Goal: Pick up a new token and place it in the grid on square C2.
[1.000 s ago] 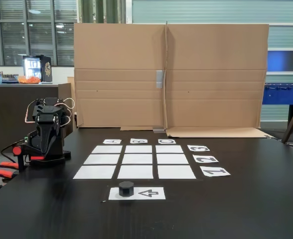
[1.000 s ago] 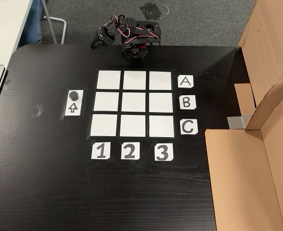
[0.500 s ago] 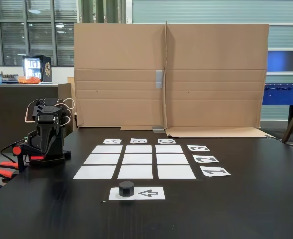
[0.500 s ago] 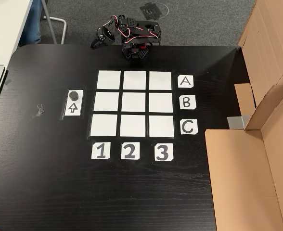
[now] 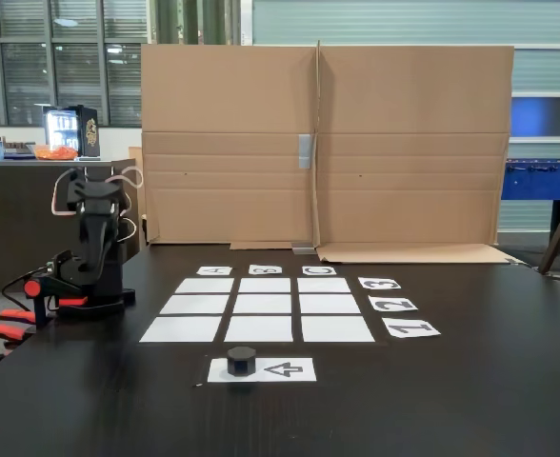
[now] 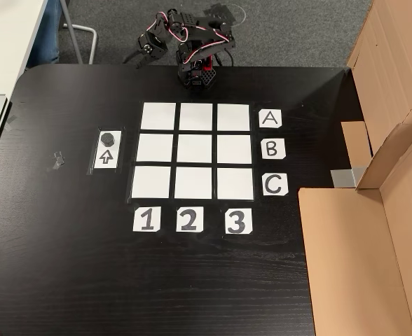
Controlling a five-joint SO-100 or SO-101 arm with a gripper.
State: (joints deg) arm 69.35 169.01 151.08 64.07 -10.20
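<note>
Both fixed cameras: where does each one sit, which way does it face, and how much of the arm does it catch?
A fixed view: low at the table edge, facing the cardboard wall across the token and the grid; arm at left.
A fixed view: overhead, looking straight down on the grid and number cards; arm at top, hand state unclear.
Shared: token on the arrow sheet, grid, arm, cardboard.

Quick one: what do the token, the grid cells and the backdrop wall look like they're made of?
Token: probably plastic, possibly 3D-printed; matte dark grey, hexagonal, no metallic shine.
Grid: plain white paper; flat, thin matte sheets on the black table.
Backdrop: corrugated cardboard; brown, with fold creases and a taped seam.
</note>
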